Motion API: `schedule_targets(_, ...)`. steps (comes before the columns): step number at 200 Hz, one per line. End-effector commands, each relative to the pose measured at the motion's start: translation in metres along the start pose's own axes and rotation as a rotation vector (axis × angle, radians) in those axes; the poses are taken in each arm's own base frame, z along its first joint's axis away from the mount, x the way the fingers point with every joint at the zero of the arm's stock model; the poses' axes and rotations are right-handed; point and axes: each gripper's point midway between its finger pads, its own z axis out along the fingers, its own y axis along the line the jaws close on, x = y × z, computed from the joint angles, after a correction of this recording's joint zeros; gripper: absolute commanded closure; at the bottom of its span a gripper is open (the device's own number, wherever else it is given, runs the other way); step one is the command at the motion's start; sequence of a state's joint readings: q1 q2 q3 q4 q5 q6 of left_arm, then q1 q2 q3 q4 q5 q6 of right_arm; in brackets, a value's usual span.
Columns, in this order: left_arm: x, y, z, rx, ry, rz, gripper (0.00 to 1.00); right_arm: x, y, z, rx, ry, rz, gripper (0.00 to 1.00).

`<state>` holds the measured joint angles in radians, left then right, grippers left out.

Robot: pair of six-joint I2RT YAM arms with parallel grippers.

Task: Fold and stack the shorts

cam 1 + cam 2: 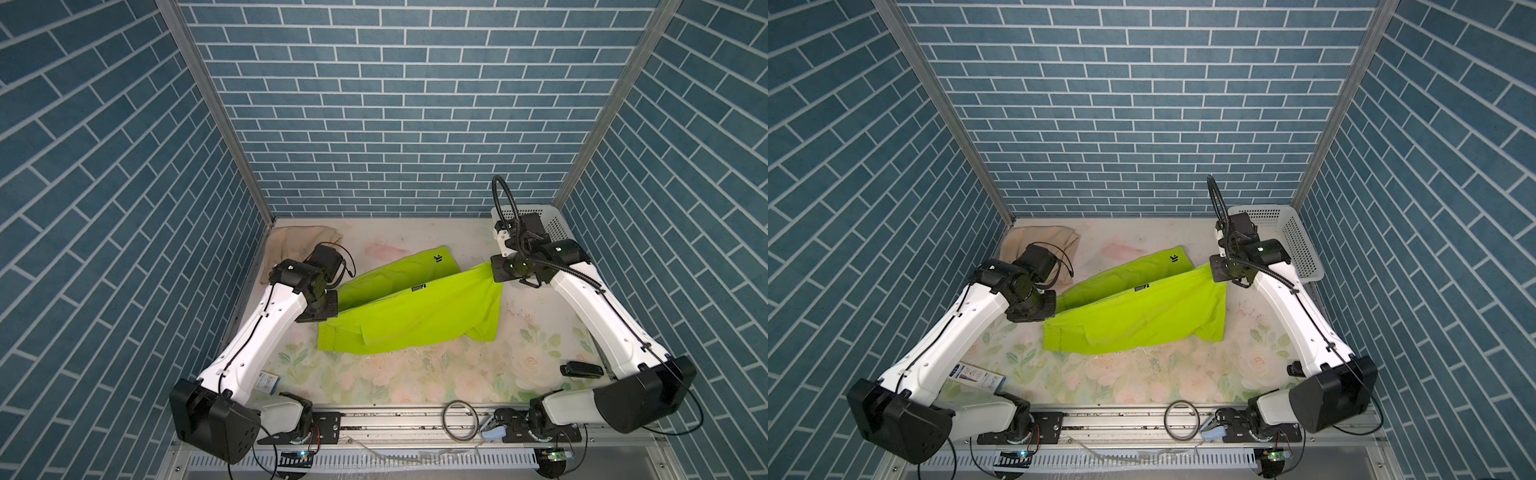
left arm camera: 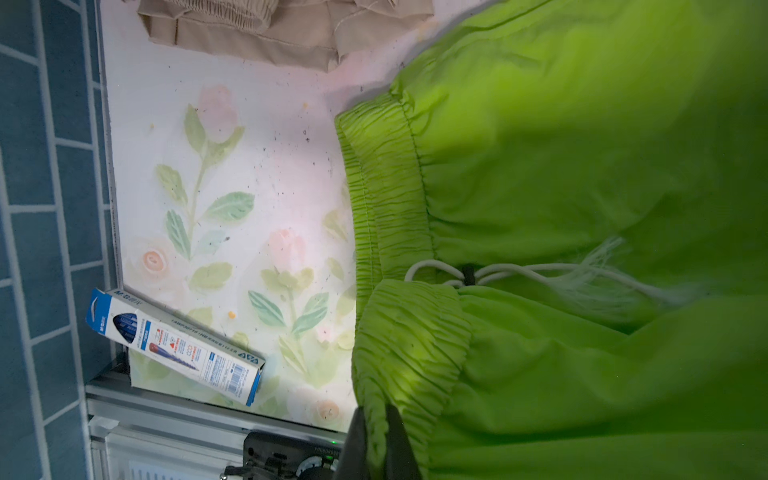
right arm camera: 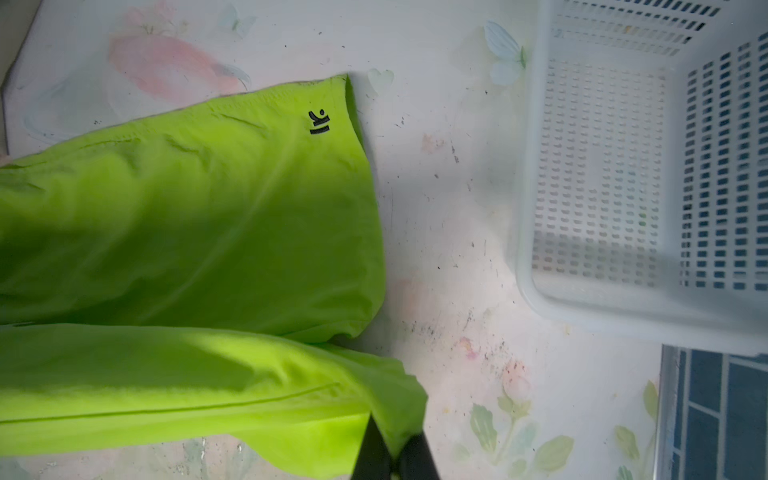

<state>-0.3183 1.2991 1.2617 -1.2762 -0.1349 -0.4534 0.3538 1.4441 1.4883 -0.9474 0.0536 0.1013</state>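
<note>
Lime-green shorts (image 1: 411,316) stretched between left gripper (image 2: 376,422), clamped on elastic waistband (image 2: 386,199), and right gripper (image 3: 395,434), clamped on leg hem (image 3: 401,395); beige shorts (image 1: 291,243) bunched at far-left corner.

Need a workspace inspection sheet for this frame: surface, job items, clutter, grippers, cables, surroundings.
Surface: floral-print table, scuffed and speckled with dirt.
Job's things: lime shorts stretched between both arms, one half raised over the other; beige shorts lie in the far left corner.
Clutter: blue-white box at the near left edge; white basket in the far right corner; small black object near the right arm; ring on the front rail.
Grippers: left gripper shut on the waistband; right gripper shut on a leg hem.
Cables: black hose loops above the right wrist, clear of fabric.
Surroundings: blue brick-pattern walls on three sides.
</note>
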Motion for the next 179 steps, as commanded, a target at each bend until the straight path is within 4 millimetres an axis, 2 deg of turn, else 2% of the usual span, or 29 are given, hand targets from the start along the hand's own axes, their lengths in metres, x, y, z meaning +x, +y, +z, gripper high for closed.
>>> schedule_targets(1, 0.004, 0.036, 0.012, -0.139, 0.07, 0.019, 0.97, -0.034, -0.025, 0.008, 0.063, -0.062, -0.03, 1.0)
schedule_targets(25, -0.001, 0.043, 0.025, -0.127, 0.106, -0.017, 0.97, -0.051, -0.025, 0.025, 0.04, -0.056, -0.045, 1.0)
schedule_targets(92, -0.028, 0.035, 0.056, -0.11, 0.175, -0.004, 1.0, -0.088, -0.028, 0.066, -0.006, -0.035, -0.066, 1.0)
schedule_targets(138, -0.048, 0.038, 0.065, -0.125, 0.173, -0.017, 1.0, -0.103, -0.028, 0.087, -0.034, -0.035, -0.072, 1.0)
schedule_targets(179, -0.052, 0.045, 0.081, -0.132, 0.216, -0.028, 1.0, -0.108, -0.028, 0.114, -0.066, -0.022, -0.062, 1.0)
